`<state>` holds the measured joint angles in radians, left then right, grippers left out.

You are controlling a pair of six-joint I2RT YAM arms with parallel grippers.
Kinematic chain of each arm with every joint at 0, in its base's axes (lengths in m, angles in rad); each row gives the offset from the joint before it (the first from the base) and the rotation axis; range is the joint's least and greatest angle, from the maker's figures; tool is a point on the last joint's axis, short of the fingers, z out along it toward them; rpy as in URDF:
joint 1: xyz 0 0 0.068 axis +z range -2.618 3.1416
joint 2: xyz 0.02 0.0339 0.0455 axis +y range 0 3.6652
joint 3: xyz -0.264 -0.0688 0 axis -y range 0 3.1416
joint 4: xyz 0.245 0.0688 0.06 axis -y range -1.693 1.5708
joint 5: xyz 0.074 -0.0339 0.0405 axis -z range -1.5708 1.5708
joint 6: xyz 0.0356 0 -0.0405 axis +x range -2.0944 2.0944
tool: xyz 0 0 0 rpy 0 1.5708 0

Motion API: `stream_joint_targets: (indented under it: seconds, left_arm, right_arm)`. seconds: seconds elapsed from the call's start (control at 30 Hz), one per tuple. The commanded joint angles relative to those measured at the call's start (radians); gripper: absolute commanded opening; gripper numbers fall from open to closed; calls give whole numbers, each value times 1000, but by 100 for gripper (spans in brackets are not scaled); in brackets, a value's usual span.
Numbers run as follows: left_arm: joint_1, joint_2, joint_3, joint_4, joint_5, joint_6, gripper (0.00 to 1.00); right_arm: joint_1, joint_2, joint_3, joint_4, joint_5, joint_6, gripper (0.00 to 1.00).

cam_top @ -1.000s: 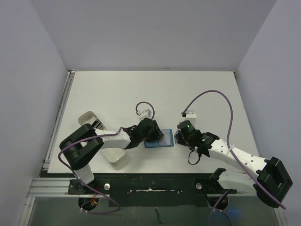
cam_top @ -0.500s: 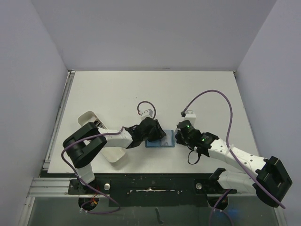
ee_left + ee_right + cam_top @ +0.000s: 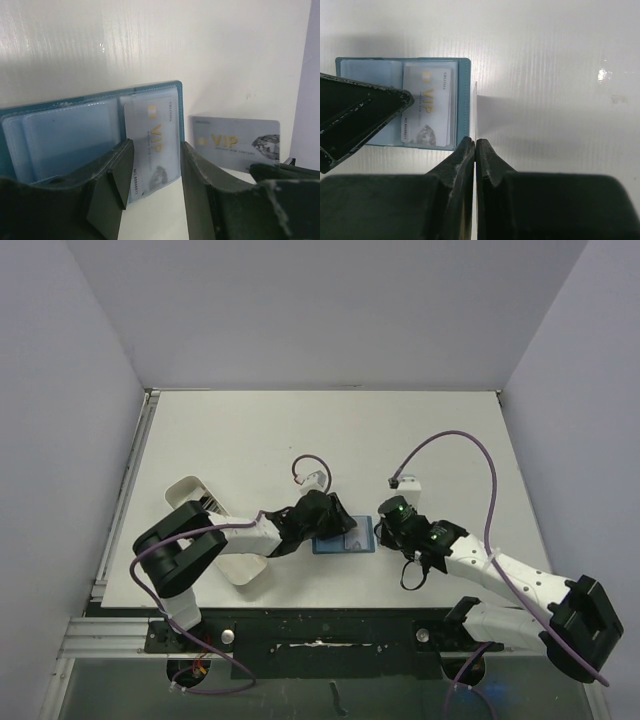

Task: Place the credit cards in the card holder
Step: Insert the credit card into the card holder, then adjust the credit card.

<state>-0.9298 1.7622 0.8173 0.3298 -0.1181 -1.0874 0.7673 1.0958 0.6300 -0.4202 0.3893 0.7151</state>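
The teal card holder (image 3: 345, 539) lies open on the table, clear sleeves up. One pale VIP credit card (image 3: 152, 144) sits partly in its right sleeve and also shows in the right wrist view (image 3: 427, 107). My left gripper (image 3: 156, 186) is open, its jaws on either side of that card's near end, one finger (image 3: 117, 172) over the holder (image 3: 65, 135). My right gripper (image 3: 475, 145) is shut on a second credit card (image 3: 476, 107), held on edge just right of the holder (image 3: 463, 90). That card faces the left wrist view (image 3: 235, 143).
A long white tray (image 3: 246, 573) lies at the near left, partly under the left arm. The left gripper's finger (image 3: 360, 117) covers the holder's left half in the right wrist view. A purple cable (image 3: 450, 440) loops above the right arm.
The card holder and both grippers have shifted slightly to the right. The grips have not changed.
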Motion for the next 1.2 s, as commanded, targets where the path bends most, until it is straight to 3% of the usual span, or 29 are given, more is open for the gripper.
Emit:
stream_joint_targets:
  seconds: [0.0, 0.2, 0.4, 0.63, 0.8, 0.97, 1.07, 1.17]
  left_arm:
    - [4, -74, -20, 64, -1, 32, 41]
    - [16, -182, -85, 172, 72, 176, 40]
    - [49, -366, -189, 263, 309, 357, 40]
    - [57, -583, -230, 168, 578, 588, 41]
    - [81, -633, -209, 77, 715, 650, 44]
    - [90, -618, -213, 94, 852, 632, 44]
    - [91, -611, -229, 162, 891, 590, 35]
    - [98, -615, -242, 192, 891, 570, 7]
  right_arm:
    - [1, -103, 74, -105, 93, -9, 0]
    - [1, -235, 105, -148, -9, -91, 0]
    - [1, -339, 127, -148, -287, -191, 0]
    - [4, -415, 105, -107, -570, -242, 0]
    - [3, -438, 101, -53, -747, -266, 0]
    - [5, -466, 85, 4, -795, -243, 0]
    - [4, -463, 90, 5, -795, -247, 0]
    - [3, -457, 94, 8, -786, -246, 0]
